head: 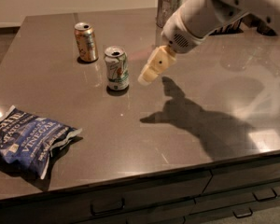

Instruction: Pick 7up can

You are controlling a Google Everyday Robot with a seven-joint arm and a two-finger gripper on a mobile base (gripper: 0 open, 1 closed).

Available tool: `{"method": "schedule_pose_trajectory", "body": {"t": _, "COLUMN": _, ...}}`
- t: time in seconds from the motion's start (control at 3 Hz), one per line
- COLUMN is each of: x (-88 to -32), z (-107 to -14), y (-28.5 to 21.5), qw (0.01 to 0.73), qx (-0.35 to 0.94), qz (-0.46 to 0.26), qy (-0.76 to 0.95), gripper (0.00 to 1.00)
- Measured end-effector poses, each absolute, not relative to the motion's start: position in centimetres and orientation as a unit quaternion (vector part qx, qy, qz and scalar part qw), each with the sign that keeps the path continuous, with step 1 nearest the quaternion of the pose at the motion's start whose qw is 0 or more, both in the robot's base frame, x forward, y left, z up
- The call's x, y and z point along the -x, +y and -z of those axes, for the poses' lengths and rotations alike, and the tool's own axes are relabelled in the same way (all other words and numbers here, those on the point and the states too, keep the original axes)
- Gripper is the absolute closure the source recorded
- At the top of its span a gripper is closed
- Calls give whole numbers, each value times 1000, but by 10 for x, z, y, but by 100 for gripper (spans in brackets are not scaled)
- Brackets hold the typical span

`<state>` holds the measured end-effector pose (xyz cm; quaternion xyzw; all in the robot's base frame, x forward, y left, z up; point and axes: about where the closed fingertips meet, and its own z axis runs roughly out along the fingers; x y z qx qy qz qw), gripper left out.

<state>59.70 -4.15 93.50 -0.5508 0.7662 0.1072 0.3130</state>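
The 7up can (117, 68) stands upright on the dark table (144, 125), left of centre; it is white with a green band and a silver top. My gripper (146, 77) hangs from the white arm that comes in from the upper right. Its cream-coloured tip is just right of the can, at about the height of the can's top, a small gap away from it. The gripper holds nothing that I can see.
A gold-orange can (86, 42) stands behind and left of the 7up can. A blue chip bag (25, 140) lies near the table's front left edge. A metal cup (168, 6) and a dark basket (233, 24) stand at the back.
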Motion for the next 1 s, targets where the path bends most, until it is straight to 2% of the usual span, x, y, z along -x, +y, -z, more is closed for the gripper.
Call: {"method": "schedule_pose_trajectory", "body": {"t": 1.0, "x": -634, "z": -912, "y": 34, "qw": 351, "qx": 508, "qz": -166, "qy": 769, "gripper": 0}}
